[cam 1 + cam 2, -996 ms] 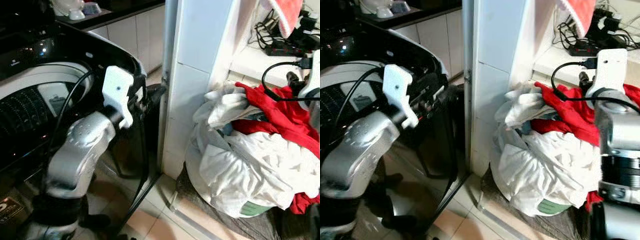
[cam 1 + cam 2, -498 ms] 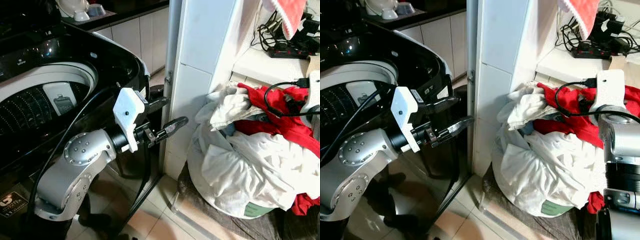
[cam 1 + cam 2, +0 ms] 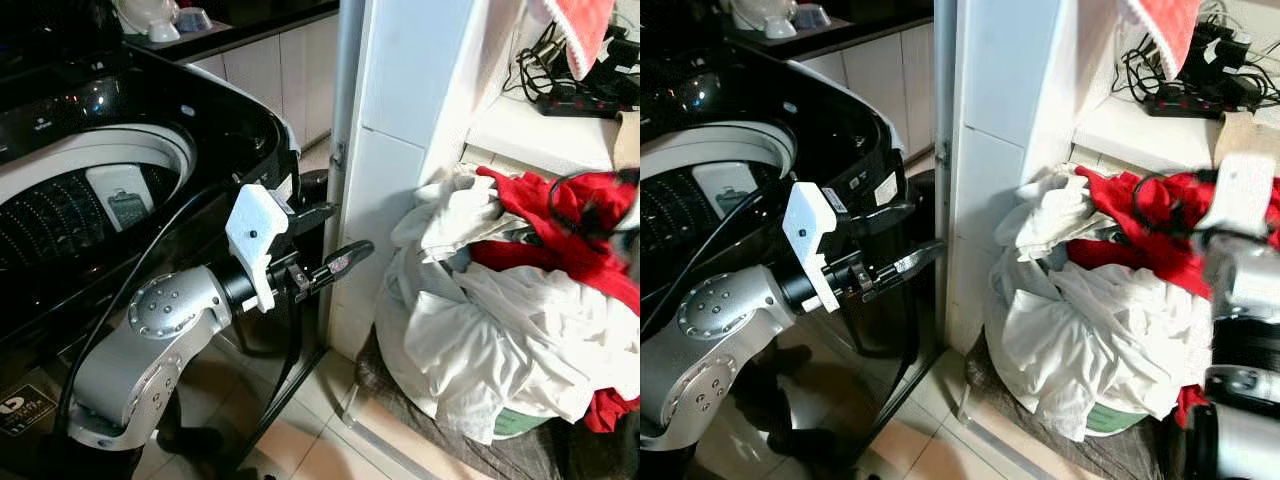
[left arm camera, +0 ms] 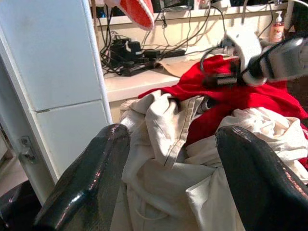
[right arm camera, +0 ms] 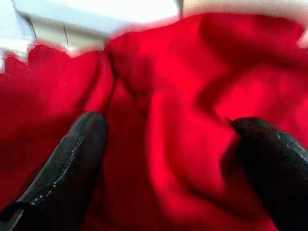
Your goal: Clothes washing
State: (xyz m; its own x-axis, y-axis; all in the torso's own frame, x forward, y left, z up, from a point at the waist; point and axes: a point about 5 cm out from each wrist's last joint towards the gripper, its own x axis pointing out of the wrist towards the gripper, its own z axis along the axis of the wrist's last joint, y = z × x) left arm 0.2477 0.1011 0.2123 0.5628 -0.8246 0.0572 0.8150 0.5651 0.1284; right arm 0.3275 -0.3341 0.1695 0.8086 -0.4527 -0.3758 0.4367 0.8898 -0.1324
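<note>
Early yet: washer [image 3: 90, 180] open, drum seemingly bare, laundry pile [image 3: 500, 330] beside pillar [image 3: 400, 150]. Right end effector [image 5: 168, 159] wide, fingers straddling red garment [image 3: 1140, 230], not closed. Left end effector [image 3: 335, 240] wide, empty, between washer and pile. Grab, transfer remain.

A white tiled pillar [image 3: 400, 150] rises in the middle of the scene, with a grey metal strip [image 3: 340, 130] running down its near corner. Behind it to the left stand white cabinet doors [image 3: 275, 70] under a dark table [image 3: 230, 25], which carries a few pale dishes [image 3: 150, 25]. To the right of the pillar, a white shelf [image 3: 535, 130] holds a tangle of black cables and a black power strip [image 3: 585, 95]. The floor is laid with glossy beige tiles [image 3: 310, 440], and a dark grey mat [image 3: 450, 450] lies on it at the right. The light is bright and even.
</note>
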